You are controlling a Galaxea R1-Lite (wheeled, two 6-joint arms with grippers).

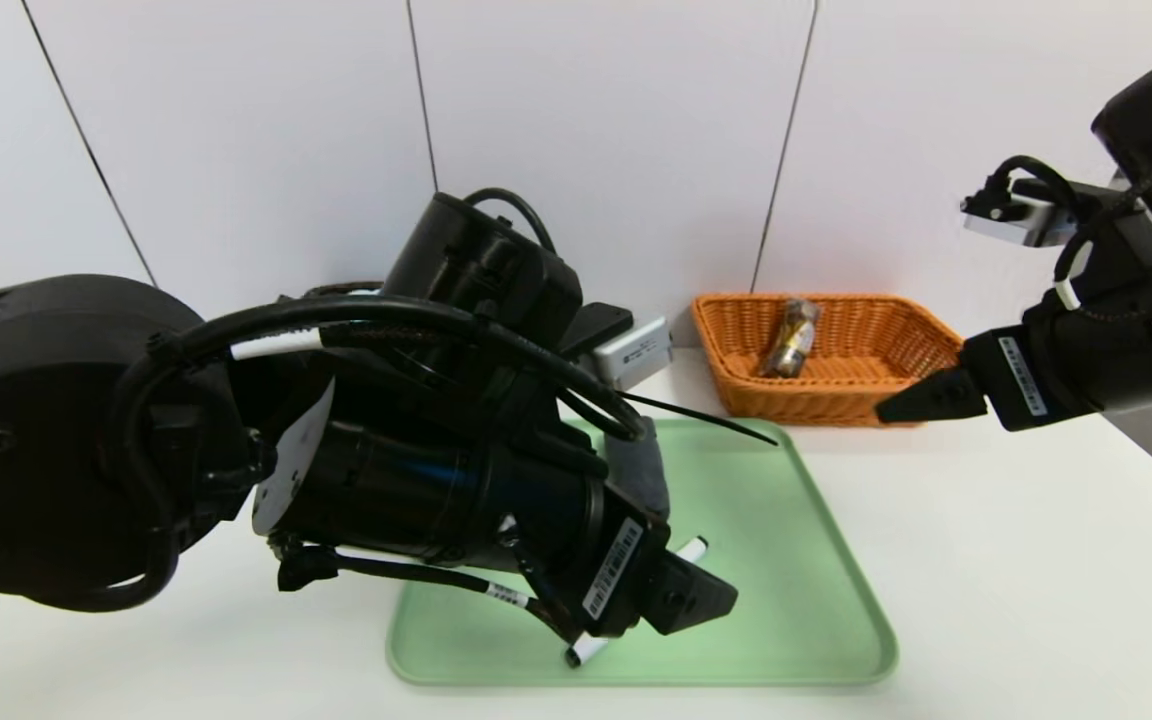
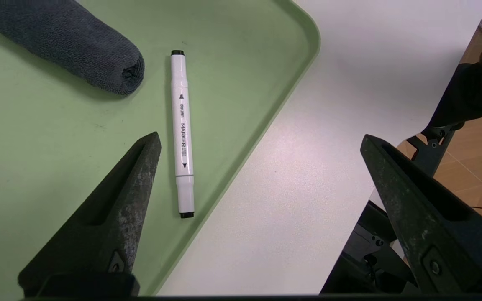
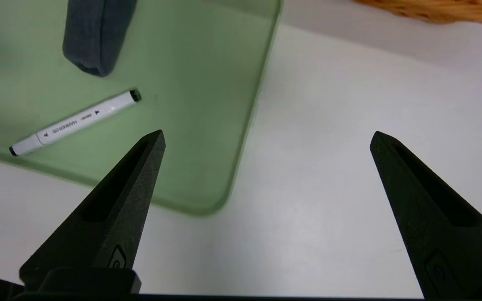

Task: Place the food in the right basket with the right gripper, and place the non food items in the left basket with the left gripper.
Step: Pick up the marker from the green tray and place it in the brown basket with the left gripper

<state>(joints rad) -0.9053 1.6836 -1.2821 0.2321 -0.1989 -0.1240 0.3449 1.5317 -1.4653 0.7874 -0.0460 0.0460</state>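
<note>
Marker (image 2: 182,133) flat on green tray (image 2: 241,104), close to tray rim, just beside one finger of left claw (image 2: 257,142) — claw spread wide, empty, hovering above. Rolled grey cloth (image 2: 69,39) beyond marker's far cap. Risk: claw centred over desk (image 2: 329,125), not marker — closing here likely misses, or finger strikes rim. Long axis runs along claw's reach, roughly parallel to fingers. Right claw (image 3: 266,138) spread, empty, above desk near orange basket (image 1: 836,340).

Head camera looks down from above; both wrist cameras, nearer, share the tray (image 2: 241,138) and marker (image 2: 182,133).
</note>
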